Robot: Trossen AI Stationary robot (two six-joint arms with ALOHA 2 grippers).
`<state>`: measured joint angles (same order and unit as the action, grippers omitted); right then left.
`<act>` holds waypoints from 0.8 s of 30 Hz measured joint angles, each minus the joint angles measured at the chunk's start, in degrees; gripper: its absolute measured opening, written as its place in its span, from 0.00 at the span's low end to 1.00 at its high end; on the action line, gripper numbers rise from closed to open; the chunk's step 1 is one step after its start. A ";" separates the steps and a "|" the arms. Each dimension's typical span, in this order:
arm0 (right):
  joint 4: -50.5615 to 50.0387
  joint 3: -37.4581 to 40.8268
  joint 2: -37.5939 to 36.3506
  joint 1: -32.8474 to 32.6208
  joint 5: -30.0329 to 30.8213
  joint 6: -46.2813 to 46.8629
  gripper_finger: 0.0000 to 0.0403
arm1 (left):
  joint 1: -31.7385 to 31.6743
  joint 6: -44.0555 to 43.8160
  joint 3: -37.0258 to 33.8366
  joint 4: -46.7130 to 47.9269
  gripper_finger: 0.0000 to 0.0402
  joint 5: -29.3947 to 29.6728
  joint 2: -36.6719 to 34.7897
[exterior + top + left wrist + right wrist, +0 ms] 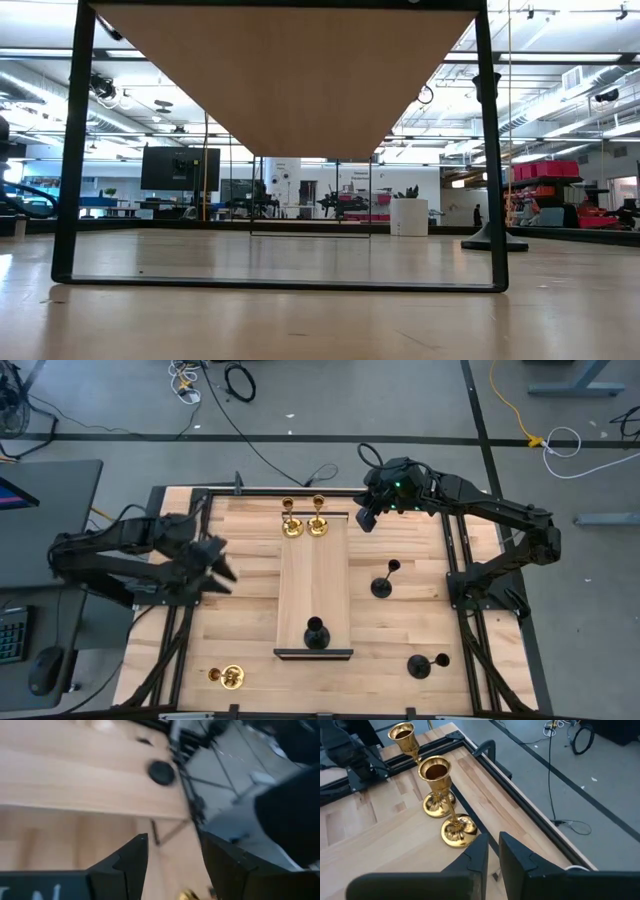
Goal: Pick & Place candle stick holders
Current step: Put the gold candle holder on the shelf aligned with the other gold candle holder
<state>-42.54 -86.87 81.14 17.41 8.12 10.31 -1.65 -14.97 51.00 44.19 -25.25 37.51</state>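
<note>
Brass holders [304, 520] crowd raised board's [314, 575] far end. Your right gripper [492, 851] hangs beside them, fingers nearly together, empty; a swing topples both. Left gripper [172, 857], fingers apart, empty, midair.

Two black jointed arms, green light atop the right wrist.

Glossy brass holders [440, 795]; matt black holders [383, 582]; pale wood table [240, 630].

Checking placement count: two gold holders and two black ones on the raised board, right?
Not quite. The board carries two gold holders at its far end but only one black holder, at the near end. The high view shows it.
</note>
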 joint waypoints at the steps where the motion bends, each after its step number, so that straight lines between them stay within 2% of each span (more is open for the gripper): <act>1: 0.00 0.00 0.00 0.00 -0.02 0.50 0.12 | 1.85 -1.14 0.00 0.49 0.45 -0.07 -0.25; 6: -0.04 0.00 0.00 0.00 -0.04 3.01 0.12 | 11.59 -5.49 0.00 1.47 0.40 1.02 -0.52; 14: -0.07 0.00 0.00 -0.01 -0.04 4.38 0.12 | 26.75 -11.27 0.00 2.01 0.32 8.26 0.63; 24: -0.07 0.00 0.00 -0.01 -0.04 7.25 0.12 | 41.33 -17.84 0.00 1.33 0.31 13.77 8.16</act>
<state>-42.61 -86.87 81.14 17.40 8.08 17.56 39.69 -32.81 51.00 45.52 -11.48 45.67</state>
